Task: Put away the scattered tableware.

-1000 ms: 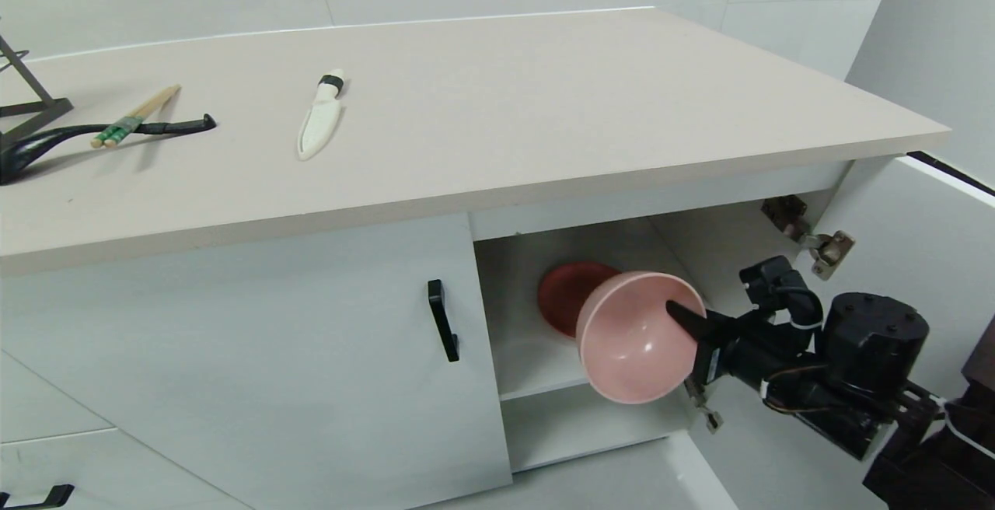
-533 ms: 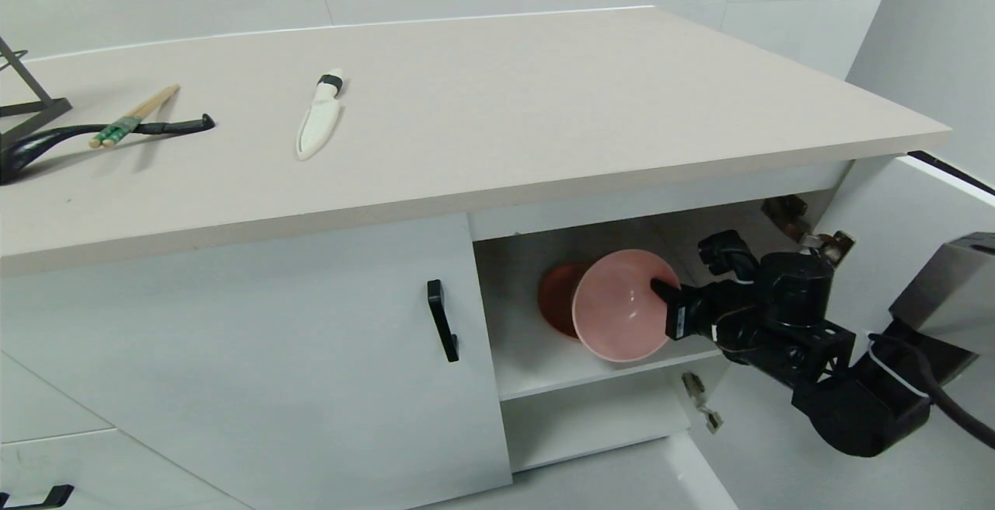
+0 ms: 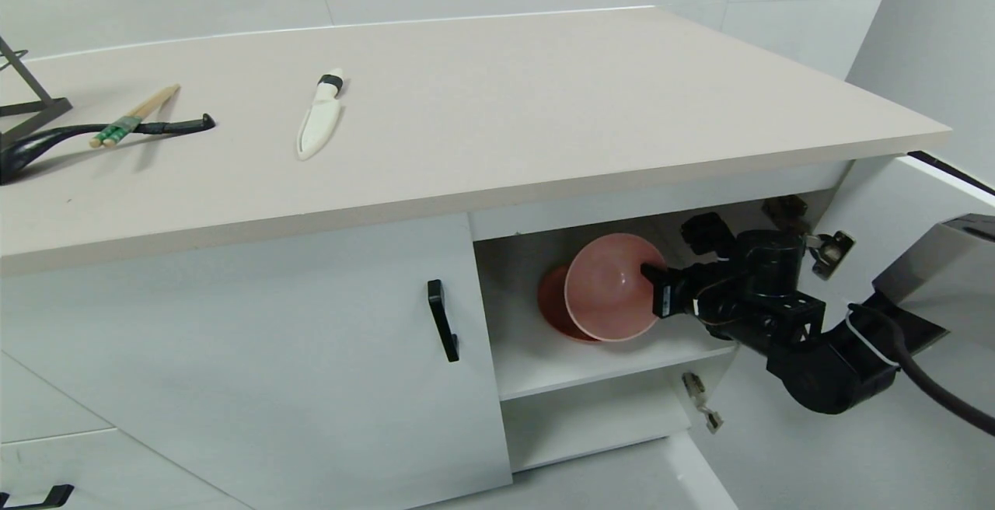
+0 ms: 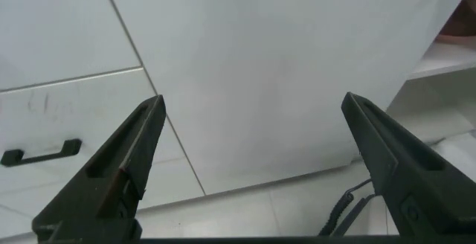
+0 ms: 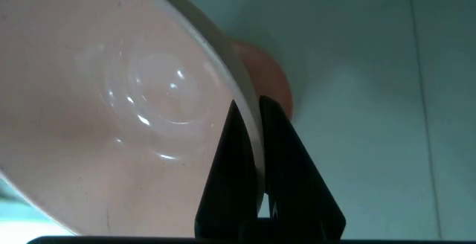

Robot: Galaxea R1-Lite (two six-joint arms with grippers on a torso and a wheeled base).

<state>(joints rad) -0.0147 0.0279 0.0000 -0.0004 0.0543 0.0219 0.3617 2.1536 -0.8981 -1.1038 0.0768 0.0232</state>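
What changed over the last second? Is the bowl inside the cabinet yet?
The right gripper, clamped throughout on the rim of the pink bowl, carried it from in front of the open cabinet slightly down and inward, over the shelf and close to the red dish. It has not let go. The chopsticks, white knife and black ladle on the countertop stayed put.
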